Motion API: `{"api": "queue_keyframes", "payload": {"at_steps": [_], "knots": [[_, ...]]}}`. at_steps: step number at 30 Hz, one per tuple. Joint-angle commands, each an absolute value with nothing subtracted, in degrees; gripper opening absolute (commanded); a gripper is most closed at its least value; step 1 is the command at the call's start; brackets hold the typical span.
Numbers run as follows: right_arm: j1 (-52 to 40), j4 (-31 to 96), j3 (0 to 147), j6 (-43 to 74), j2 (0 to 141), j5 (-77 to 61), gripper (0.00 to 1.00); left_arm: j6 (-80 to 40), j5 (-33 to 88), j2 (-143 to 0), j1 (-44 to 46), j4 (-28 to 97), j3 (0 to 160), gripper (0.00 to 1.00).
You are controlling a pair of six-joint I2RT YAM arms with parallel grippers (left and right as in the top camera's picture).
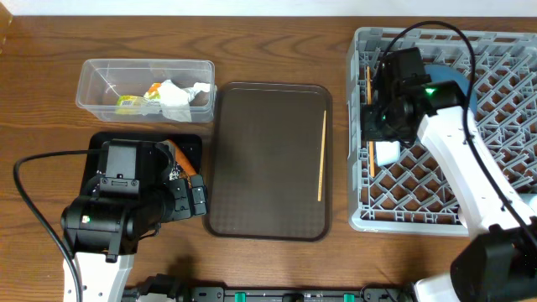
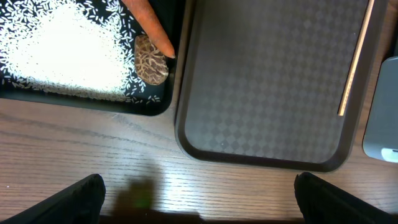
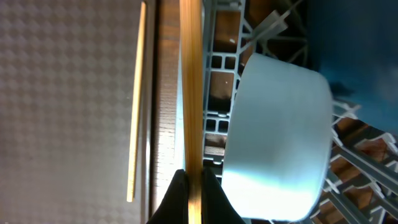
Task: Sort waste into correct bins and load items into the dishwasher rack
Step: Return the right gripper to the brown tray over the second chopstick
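Observation:
My right gripper is shut on a wooden chopstick, held along the left edge of the grey dishwasher rack. A pale whitish-blue cup lies in the rack beside it, with the dark blue bowl behind. The other chopstick lies on the brown serving tray. My left gripper hangs open over bare table in front of the black tray, which holds rice, a carrot and a brown scrap. The clear tub holds a crumpled napkin and a wrapper.
The brown serving tray fills the middle of the table between the black tray and the rack. The left arm's body covers most of the black tray from overhead. Cables run over the rack's back and off the table's left side.

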State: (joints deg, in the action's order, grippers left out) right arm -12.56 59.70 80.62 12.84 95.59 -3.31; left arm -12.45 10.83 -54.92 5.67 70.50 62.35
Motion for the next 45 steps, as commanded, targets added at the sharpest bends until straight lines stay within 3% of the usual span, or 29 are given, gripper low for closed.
{"api": "queue_keyframes", "payload": {"at_steps": [1,3,4,5,6,7,12,16,20,24,32,40,43,45], "knots": [[-12.4,59.6,80.5,12.2,97.1,-2.8,0.01,-13.0,11.4,-55.0,5.6,70.7,62.6,0.98],[-12.4,59.7,80.5,12.2,97.5,-3.0,0.02,-13.0,11.4,-55.0,5.6,70.7,62.6,0.98],[-12.4,59.8,80.5,12.2,97.5,-3.0,0.16,-13.0,11.4,-55.0,5.6,70.7,62.6,0.98],[-12.4,59.9,80.5,12.1,97.3,-3.0,0.40,-13.0,11.4,-55.0,5.6,70.7,62.6,0.98],[-12.4,60.2,80.6,12.2,97.0,-3.0,0.48,-13.0,11.4,-55.0,5.6,70.7,62.6,0.98],[-12.4,60.4,80.6,12.2,96.7,-3.1,0.48,-13.0,11.4,-55.0,5.6,70.7,62.6,0.98],[-13.5,61.9,80.6,12.4,93.9,-4.3,0.44,-13.0,11.4,-55.0,5.6,70.7,62.6,0.98],[-17.6,62.0,80.6,12.1,92.7,-7.2,0.28,-13.0,11.4,-55.0,5.6,70.7,62.6,0.98],[-24.7,61.0,80.4,13.1,94.0,-6.0,0.34,-13.0,11.4,-55.0,5.6,70.7,62.6,0.98],[-30.8,59.3,80.4,23.2,98.0,1.2,0.50,-13.0,11.4,-55.0,5.6,70.7,62.6,0.98],[-33.7,54.4,80.4,37.9,111.2,3.9,0.48,-13.0,11.4,-55.0,5.6,70.7,62.6,0.98],[-32.2,52.9,80.4,39.4,117.9,1.4,0.45,-13.0,11.4,-55.0,5.6,70.7,62.6,0.98],[-32.1,53.1,80.4,39.4,119.0,1.2,0.38,-13.0,11.4,-55.0,5.6,70.7,62.6,0.98],[-32.1,53.1,80.4,39.2,119.2,0.1,0.19,-13.0,11.4,-55.0,5.6,70.7,62.6,0.98]]}}
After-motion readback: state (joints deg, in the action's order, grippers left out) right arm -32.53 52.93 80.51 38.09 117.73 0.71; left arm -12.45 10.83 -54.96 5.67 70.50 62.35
